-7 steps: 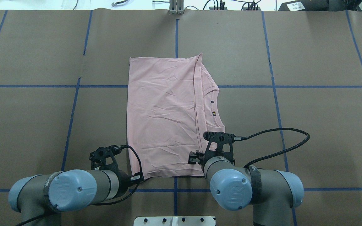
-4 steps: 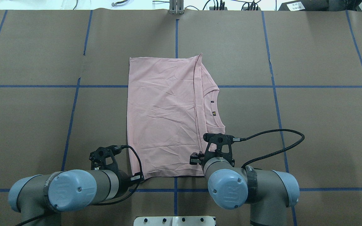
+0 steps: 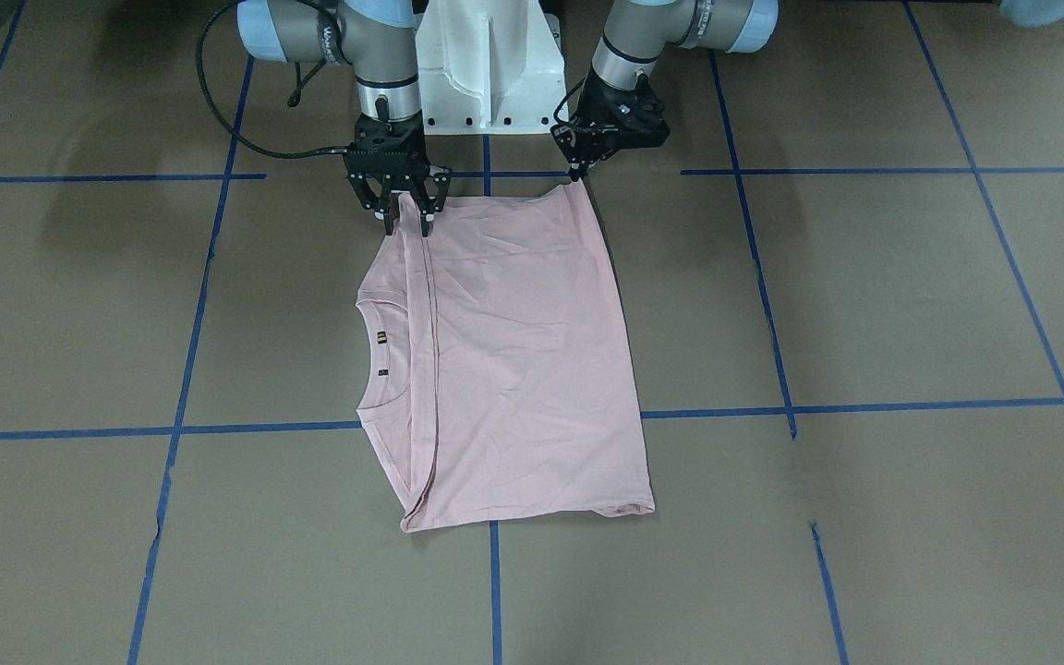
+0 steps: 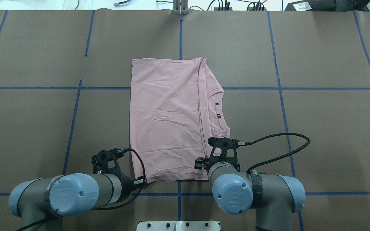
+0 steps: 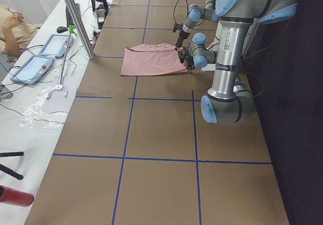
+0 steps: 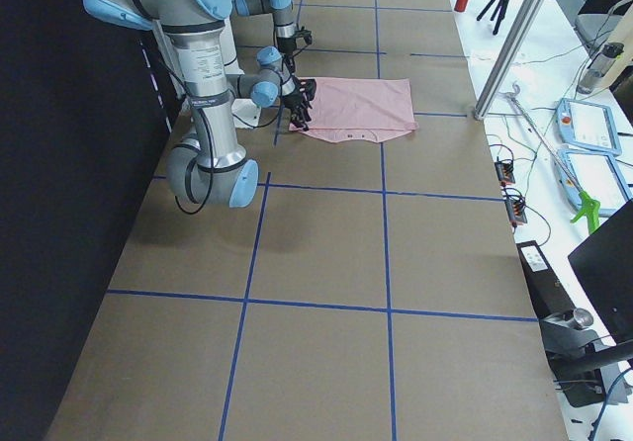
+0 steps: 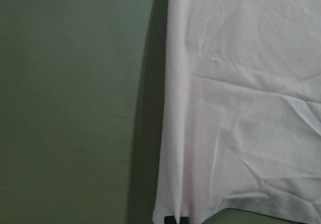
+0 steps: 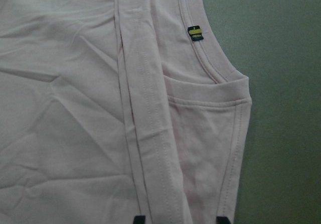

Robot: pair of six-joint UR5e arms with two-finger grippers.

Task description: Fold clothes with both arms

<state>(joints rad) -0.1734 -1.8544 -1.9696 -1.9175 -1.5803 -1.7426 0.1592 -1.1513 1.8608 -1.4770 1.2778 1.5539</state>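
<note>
pink t-shirt (image 4: pixel 165 122) part-folded, flat mid-table, collar right. left gripper (image 3: pixel 576 175) clenched on near left corner; right gripper (image 3: pixel 408 229) released, straddling near right edge. likely so both can lift near edge toward far edge.

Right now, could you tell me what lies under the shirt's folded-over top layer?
Only a strip of the shirt shows past that layer's hem: the collar with two small tags. The rest underneath is covered.

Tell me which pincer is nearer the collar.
Right. The right pincer sits at the shirt's robot-side edge, just short of the collar. The left pincer is at the other robot-side corner, across the shirt's full width from the collar.
</note>
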